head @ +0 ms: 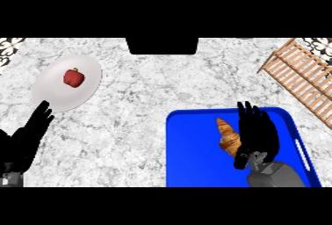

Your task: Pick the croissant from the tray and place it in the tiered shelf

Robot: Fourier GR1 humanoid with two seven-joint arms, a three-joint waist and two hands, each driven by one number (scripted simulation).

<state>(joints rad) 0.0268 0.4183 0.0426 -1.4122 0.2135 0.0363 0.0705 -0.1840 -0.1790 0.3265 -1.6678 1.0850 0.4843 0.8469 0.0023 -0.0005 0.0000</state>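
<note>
Ridged golden croissant lies on the smooth blue tray, just beside the open, straight-fingered right hand; left hand rests open at the marbled bench's left; slatted wooden shelf far right.

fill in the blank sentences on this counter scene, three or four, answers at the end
1. The croissant lies on a ___ tray.
2. The red pepper sits on a ___ plate.
3. The wooden shelf shows at the view's upper ___.
4. The right hand, fingers straight, is over the tray beside the ___.
Missing words: blue; white; right; croissant.
</note>
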